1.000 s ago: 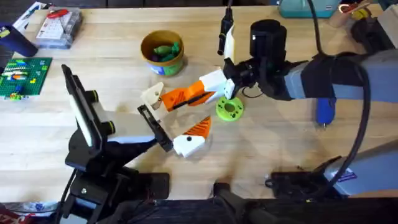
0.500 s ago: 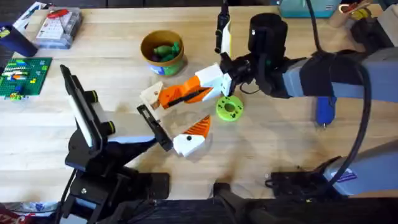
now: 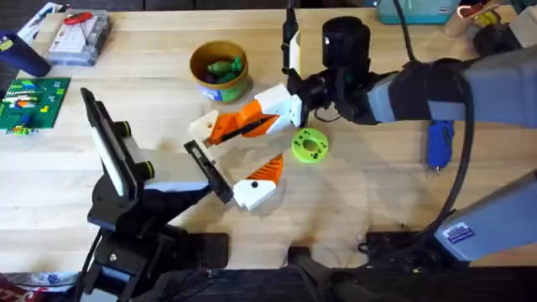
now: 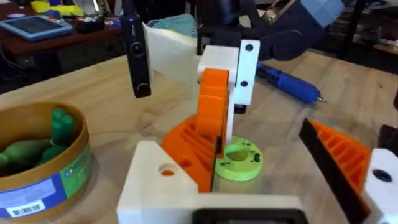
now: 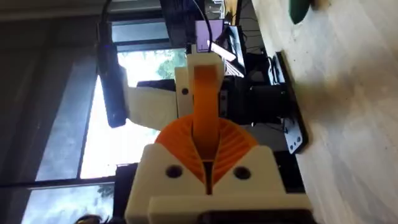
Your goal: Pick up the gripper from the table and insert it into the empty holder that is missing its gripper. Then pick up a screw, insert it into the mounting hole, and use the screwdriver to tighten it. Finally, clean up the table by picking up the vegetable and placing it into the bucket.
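Note:
My right gripper is shut on the orange wedge of the gripper. Its orange wedge points down-left, with the tip against the cream-white holder. In the left wrist view the gripper stands tilted over the holder. My left gripper is open just in front, holding nothing, its ribbed orange finger on the near side. The blue screwdriver lies at the right. The green vegetable sits inside the bucket. I can make out no screw.
A lime-green disc with holes lies just right of the orange wedge. A clear parts box and a green brick plate are at the far left. Bare wood stretches along the table's near right side.
The right arm has carried the gripper left and slightly away from me, bringing its orange tip up to the holder. The left arm has not moved.

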